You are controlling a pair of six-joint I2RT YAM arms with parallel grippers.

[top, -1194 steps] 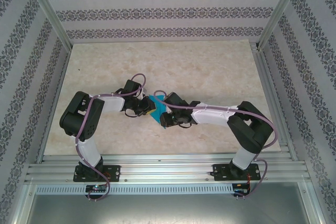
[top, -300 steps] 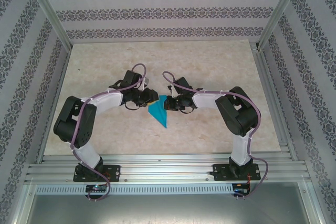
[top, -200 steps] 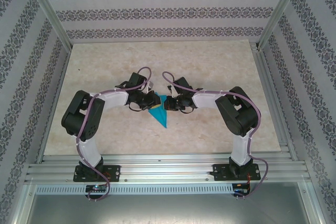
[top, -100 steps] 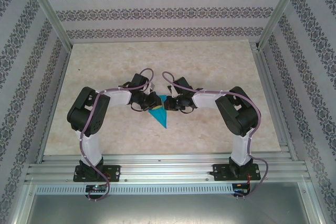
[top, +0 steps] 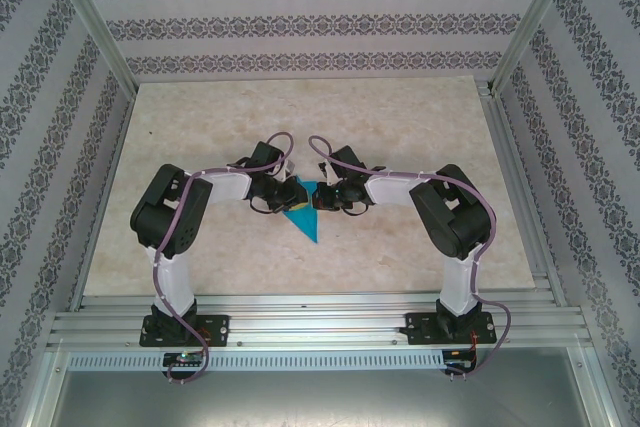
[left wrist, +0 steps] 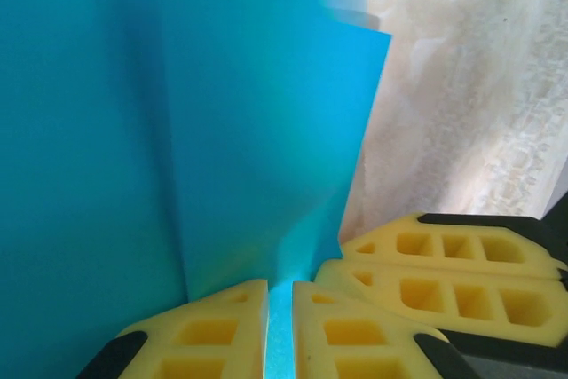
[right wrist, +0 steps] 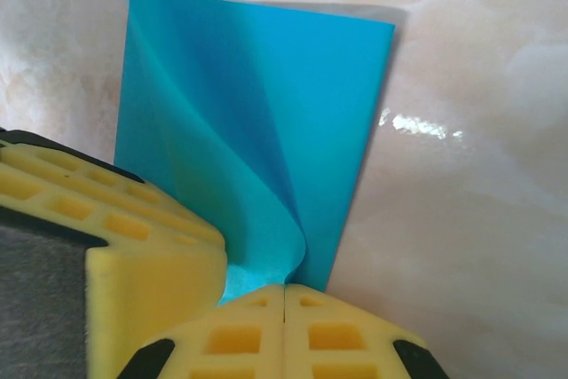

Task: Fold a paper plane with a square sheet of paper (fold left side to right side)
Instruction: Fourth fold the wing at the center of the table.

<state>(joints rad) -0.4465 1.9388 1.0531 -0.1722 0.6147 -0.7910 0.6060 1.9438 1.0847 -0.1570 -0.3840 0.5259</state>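
The cyan-blue sheet of paper [top: 306, 219] lies mid-table, folded into a narrow triangle pointing toward the arms. My left gripper [top: 292, 193] is at its upper left edge. In the left wrist view its yellow fingers [left wrist: 213, 326] are nearly together, with a raised blue flap [left wrist: 257, 130] running into the thin gap of the left gripper [left wrist: 280, 288]. My right gripper [top: 319, 197] sits at the upper right edge, fingers pressed fully together, the right gripper [right wrist: 284, 290] tips against the curled fold of the paper [right wrist: 266, 122]. The two grippers almost touch.
The marbled beige table [top: 400, 127] stretches around the paper. Patterned walls and aluminium posts [top: 90, 37] enclose it, with a metal rail [top: 320, 322] along the near edge. The right gripper's fingers [left wrist: 444, 264] crowd the left wrist view.
The left arm has swung inward and its gripper has moved slightly right with the flap, closing on the right gripper. The right gripper has moved from near the paper's tip to the upper right edge, lowered and closed; the paper's tip has stayed still.
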